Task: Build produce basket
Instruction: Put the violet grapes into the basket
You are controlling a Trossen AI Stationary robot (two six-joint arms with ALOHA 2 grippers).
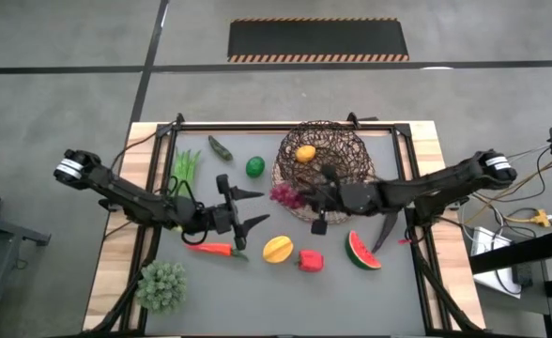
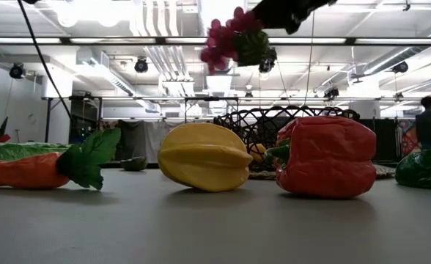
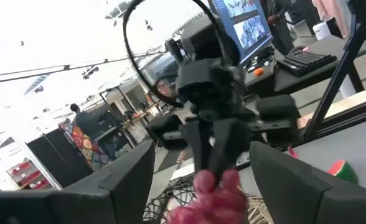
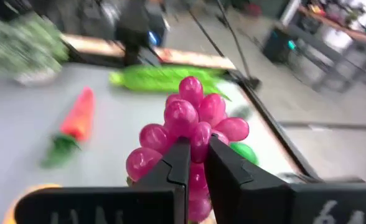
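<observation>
Grey table (image 1: 389, 291) on wood frame, workshop behind. Basket (image 1: 346, 150) holds orange (image 1: 305, 154), mostly hidden in low view behind star fruit (image 2: 204, 156) and red pepper (image 2: 327, 157). Right claw (image 4: 194, 163) pinches grapes (image 4: 192, 121) aloft at basket's rim. Left claw (image 1: 250, 208) spread, level, beside carrot (image 1: 212, 249).

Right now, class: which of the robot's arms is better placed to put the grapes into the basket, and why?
The right. Its hand is shut on the grapes, held in the air at the rim of the basket. The left hand is open and empty, farther from the basket, above the carrot.
</observation>
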